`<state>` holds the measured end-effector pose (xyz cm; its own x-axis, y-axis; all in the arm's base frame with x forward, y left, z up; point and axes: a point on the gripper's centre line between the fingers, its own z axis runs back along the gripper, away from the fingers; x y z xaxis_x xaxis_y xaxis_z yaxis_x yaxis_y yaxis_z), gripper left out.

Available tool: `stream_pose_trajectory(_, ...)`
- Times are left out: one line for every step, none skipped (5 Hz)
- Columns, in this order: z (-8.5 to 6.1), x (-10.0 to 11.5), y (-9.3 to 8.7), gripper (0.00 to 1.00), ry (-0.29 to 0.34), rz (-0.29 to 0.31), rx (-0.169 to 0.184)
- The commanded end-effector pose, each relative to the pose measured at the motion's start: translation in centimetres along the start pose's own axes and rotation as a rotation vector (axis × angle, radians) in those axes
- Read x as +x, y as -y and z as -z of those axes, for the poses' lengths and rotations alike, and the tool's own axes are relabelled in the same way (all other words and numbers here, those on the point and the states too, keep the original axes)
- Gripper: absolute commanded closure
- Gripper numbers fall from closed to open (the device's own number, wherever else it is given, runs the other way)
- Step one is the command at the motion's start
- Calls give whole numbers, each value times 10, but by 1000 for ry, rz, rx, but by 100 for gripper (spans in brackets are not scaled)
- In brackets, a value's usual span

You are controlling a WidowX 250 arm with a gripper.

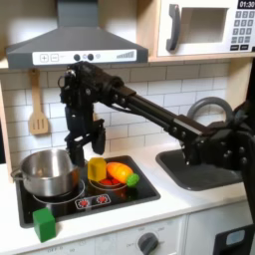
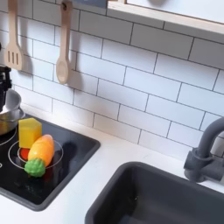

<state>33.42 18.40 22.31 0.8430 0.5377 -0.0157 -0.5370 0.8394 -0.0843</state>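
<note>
My gripper [image 1: 84,149] hangs over the back of the black stove top [image 1: 139,191], just right of a silver pot [image 1: 45,171] and left of an upright yellow block [image 1: 97,168]. Its fingers point down and look open, with nothing between them. An orange carrot with a green end [image 1: 122,174] lies right of the yellow block. In the second exterior view the yellow block [image 2: 29,131] and carrot [image 2: 40,149] sit on a burner. The pot [image 2: 7,114] and part of the gripper [image 2: 3,86] show at the second exterior view's left edge.
A green cube [image 1: 44,223] sits on the counter's front left. A wooden spatula [image 2: 14,39] and spoon [image 2: 63,44] hang on the tiled wall. A dark sink [image 2: 166,197] with a grey faucet [image 2: 206,149] lies right of the stove. A hood [image 1: 70,45] overhangs the stove.
</note>
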Motion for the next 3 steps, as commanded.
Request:
stream_pose_trajectory(5,7,-9,0,125,-56,3)
stream_pose_trajectory(6,7,-11,0,183,-62,-5)
stream_pose_trajectory(3,6,-9,0,223,-69,-13)
